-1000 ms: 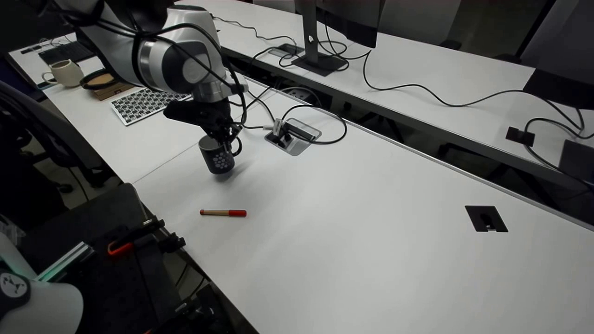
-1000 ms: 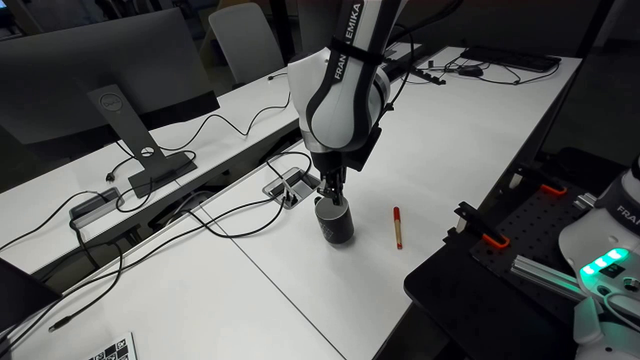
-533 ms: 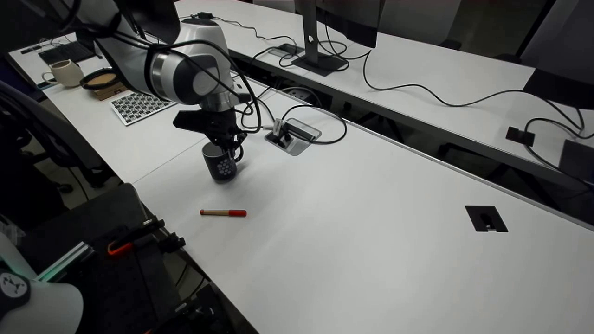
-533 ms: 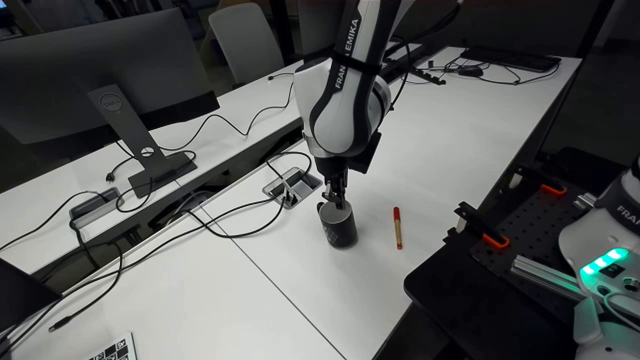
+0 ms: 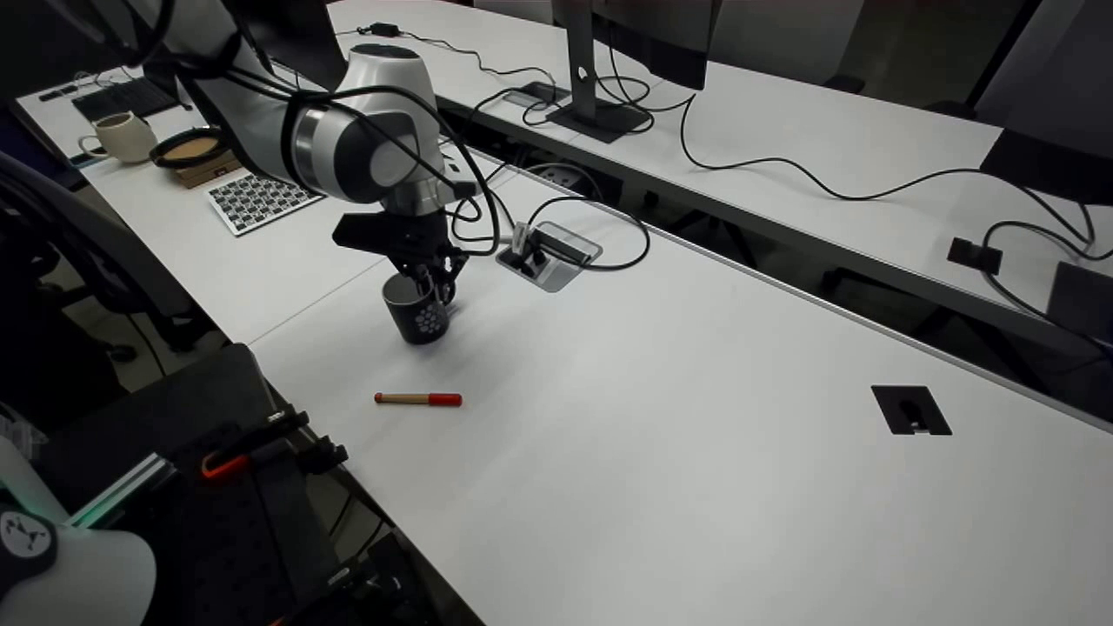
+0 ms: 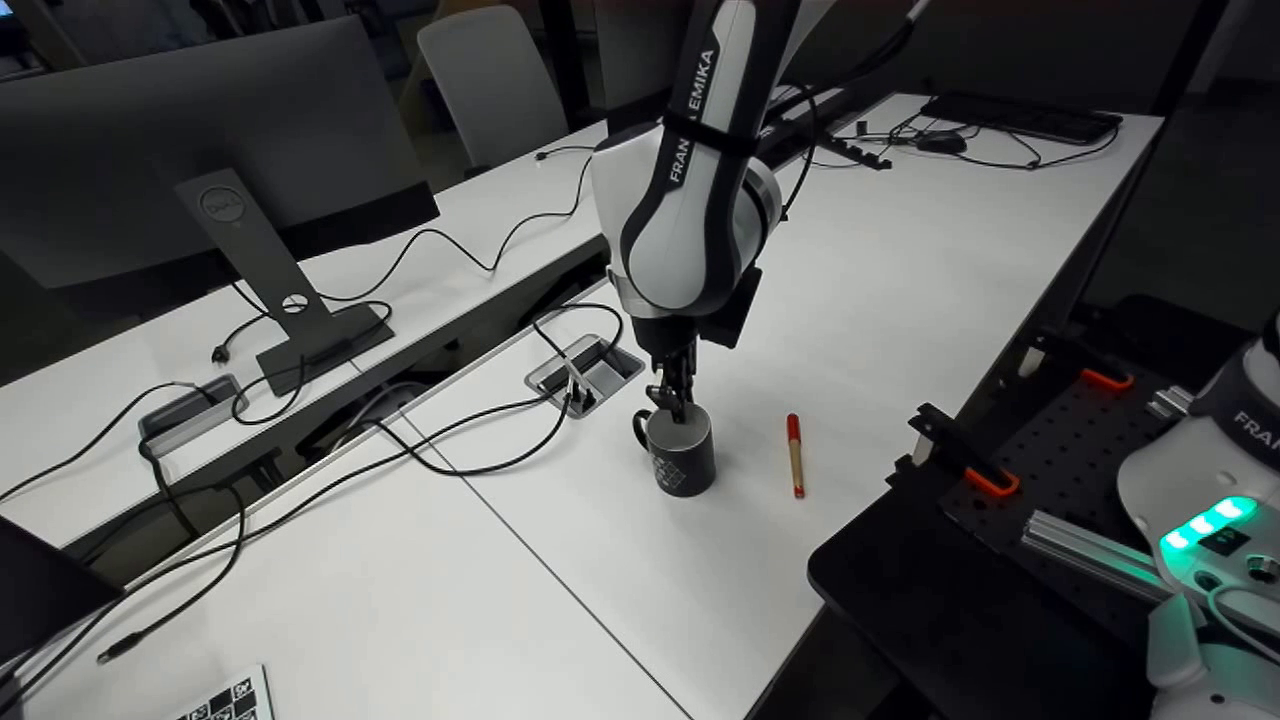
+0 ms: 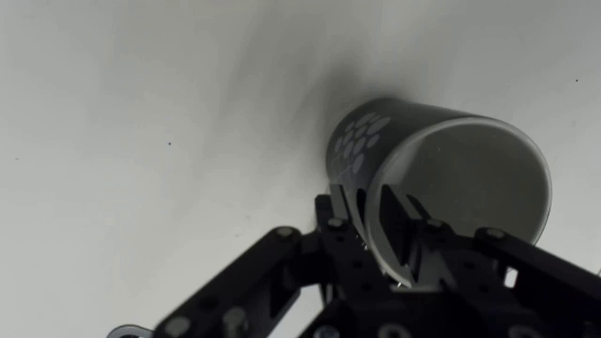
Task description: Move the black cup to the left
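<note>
Gripper (image 7: 365,192), one: parted, astride wall of black cup (image 7: 446,171), one. Hazard: lifting askew, I may snag and topple it.

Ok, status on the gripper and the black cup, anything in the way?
Gripper open, jaws astride the wall of the black cup. Cup looks upright, apparently resting on the table. Red pen lies apart from the cup, likely no obstacle.

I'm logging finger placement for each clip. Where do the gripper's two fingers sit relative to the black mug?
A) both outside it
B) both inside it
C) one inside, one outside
C: in the wrist view the gripper straddles the wall of the black mug, one finger within it and the other outside.
</note>
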You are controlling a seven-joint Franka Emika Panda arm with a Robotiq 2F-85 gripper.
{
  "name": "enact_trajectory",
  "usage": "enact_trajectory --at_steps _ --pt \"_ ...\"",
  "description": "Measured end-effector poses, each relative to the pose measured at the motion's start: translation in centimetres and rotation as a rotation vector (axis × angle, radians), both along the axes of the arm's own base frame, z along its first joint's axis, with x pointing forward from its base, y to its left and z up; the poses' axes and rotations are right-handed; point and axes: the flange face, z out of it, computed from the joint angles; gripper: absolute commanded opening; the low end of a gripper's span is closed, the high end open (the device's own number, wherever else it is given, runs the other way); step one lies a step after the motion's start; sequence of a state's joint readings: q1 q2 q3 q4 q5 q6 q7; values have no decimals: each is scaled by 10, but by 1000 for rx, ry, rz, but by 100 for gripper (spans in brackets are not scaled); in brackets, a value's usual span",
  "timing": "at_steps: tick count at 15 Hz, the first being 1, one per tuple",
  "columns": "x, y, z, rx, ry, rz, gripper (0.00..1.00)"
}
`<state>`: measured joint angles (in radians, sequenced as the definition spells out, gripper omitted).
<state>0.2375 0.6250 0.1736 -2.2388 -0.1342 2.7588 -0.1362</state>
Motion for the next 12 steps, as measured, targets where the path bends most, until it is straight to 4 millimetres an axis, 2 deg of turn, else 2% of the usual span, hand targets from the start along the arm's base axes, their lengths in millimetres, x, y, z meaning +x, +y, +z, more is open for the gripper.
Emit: enact_trajectory --at_steps 5,6,9,12 --pt "1 0 1 1 -3 10 95" --pt "2 0 1 2 -4 9 99" --pt "6 -3 4 3 -12 0 100" --pt "17 -13 18 7 -44 -22 100"
